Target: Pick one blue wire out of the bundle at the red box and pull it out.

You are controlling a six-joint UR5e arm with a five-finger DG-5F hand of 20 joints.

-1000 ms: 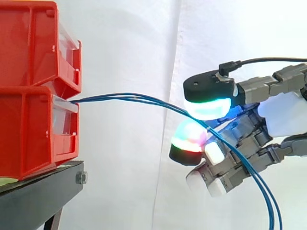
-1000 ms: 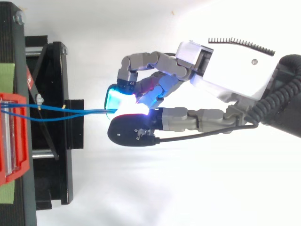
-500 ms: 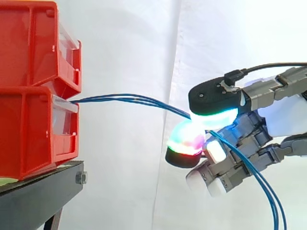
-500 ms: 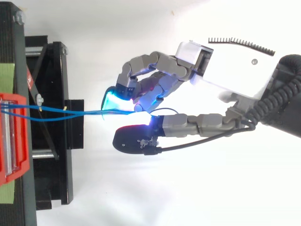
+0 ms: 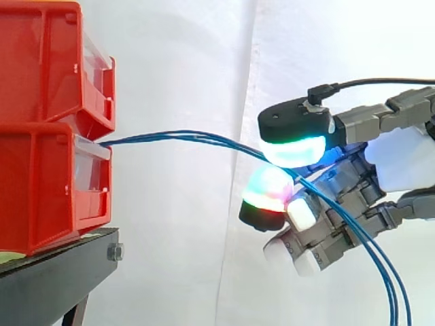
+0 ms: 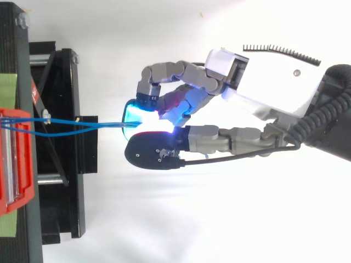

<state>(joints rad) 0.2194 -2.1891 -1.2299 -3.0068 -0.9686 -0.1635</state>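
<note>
The side view looks level across the work from close by, with the red bins point(image 5: 41, 136) at its left and the hand point(image 5: 408, 166) at its right. The top view looks straight down, also near. Both share bins, blue wires point(image 5: 190, 139) and hand.

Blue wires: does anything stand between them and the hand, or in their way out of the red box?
Nothing visible does. The hand pinches the blue wires between thumb and fingers, and they span open air from the red box to it.
</note>
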